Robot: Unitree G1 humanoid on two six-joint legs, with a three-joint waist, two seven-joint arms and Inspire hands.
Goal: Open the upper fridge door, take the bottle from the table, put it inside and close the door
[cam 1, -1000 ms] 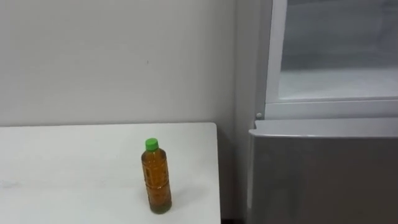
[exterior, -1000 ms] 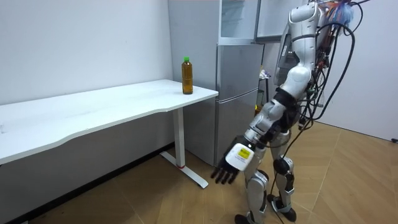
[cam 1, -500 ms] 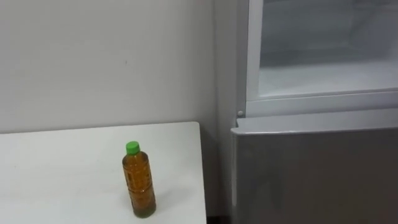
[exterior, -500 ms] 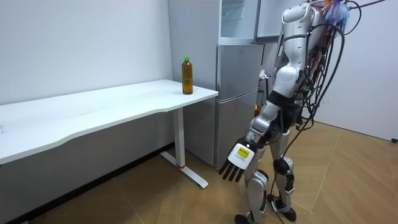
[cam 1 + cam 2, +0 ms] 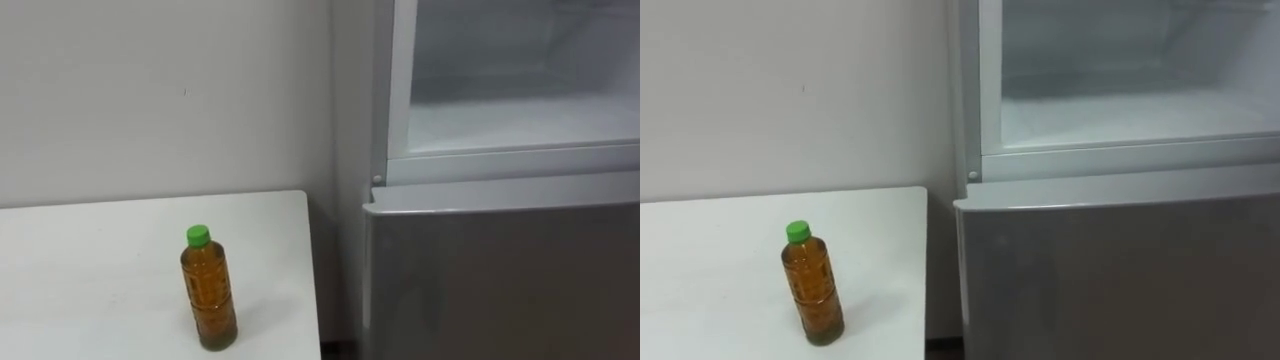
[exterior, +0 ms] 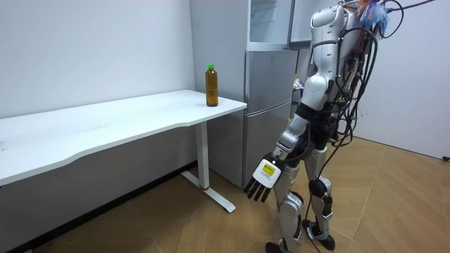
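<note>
A clear bottle [image 5: 209, 292] of brown drink with a green cap stands upright near the right-hand end of the white table [image 5: 90, 250], close to its front edge. In the room view the bottle [image 6: 211, 86] is at the table end nearest the fridge. The upper fridge compartment [image 5: 520, 115] is open, showing a bare white shelf. I stand on the wooden floor before the fridge, a step from the table. My left hand [image 6: 261, 184] hangs low at my side, open with straight fingers, far from the bottle.
The grey lower fridge door [image 5: 500, 275] is closed, right beside the table's end with a narrow gap between them. A plain wall runs behind the table. The table's white leg [image 6: 204, 158] stands on the floor to the room view's left of me.
The eye view has shifted right, so bottle and fridge sit further left. In the room view my torso has straightened and my left arm has swung back toward my body. The bottle has not moved.
</note>
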